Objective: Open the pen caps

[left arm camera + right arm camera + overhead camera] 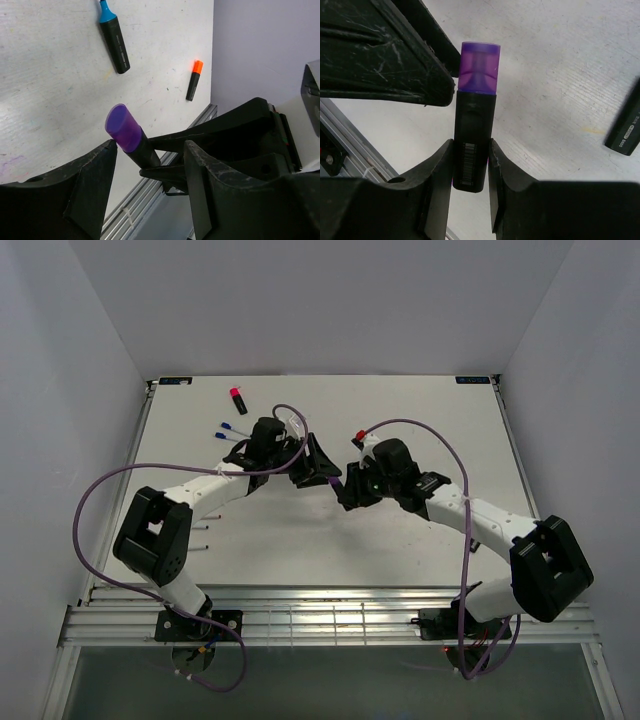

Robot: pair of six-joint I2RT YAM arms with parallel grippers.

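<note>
My right gripper (471, 145) is shut on the body of a stubby black marker (472, 125), held off the table with its purple cap (479, 67) still on. In the left wrist view that cap (123, 127) sits by the tip of one finger (97, 165) of my left gripper (150, 150). That gripper stands open and does not grip the cap. From above, both grippers (318, 468) (347, 488) meet over the middle of the table, the purple cap (335, 480) between them.
On the white table (50, 100) lie a black marker with a cyan cap (105, 12) and another with an orange cap (198, 66). At the back left lie a pink-capped marker (237, 397) and thin pens with blue caps (228, 430). The orange-capped marker (625, 130) lies at the right.
</note>
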